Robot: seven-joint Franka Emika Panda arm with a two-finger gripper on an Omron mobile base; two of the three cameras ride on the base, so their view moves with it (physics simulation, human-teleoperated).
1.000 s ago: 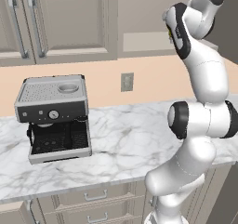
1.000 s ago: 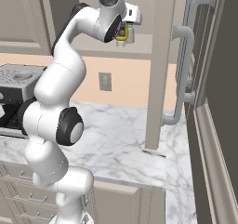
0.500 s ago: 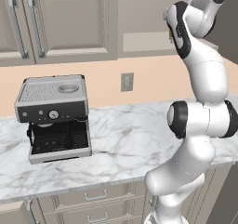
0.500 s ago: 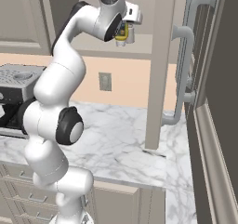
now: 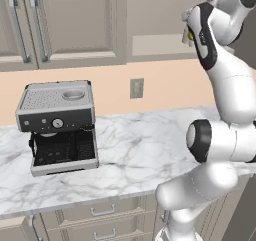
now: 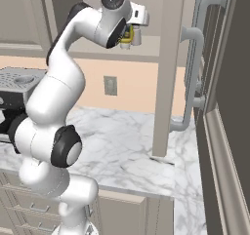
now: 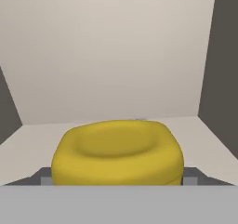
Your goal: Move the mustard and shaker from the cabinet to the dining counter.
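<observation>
Inside the open cabinet [image 6: 168,58], on its shelf, the gripper [image 6: 131,34] holds the mustard [image 7: 117,151] and is drawing it out. The yellow bottle sits directly between the two fingers, which flank it closely at either side; they already pinch it.

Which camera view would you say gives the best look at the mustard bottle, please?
The hand view: the mustard bottle sits close and centred, inside the cabinet. The right base view shows a small yellow patch beside the gripper; the left base view shows a sliver.
</observation>
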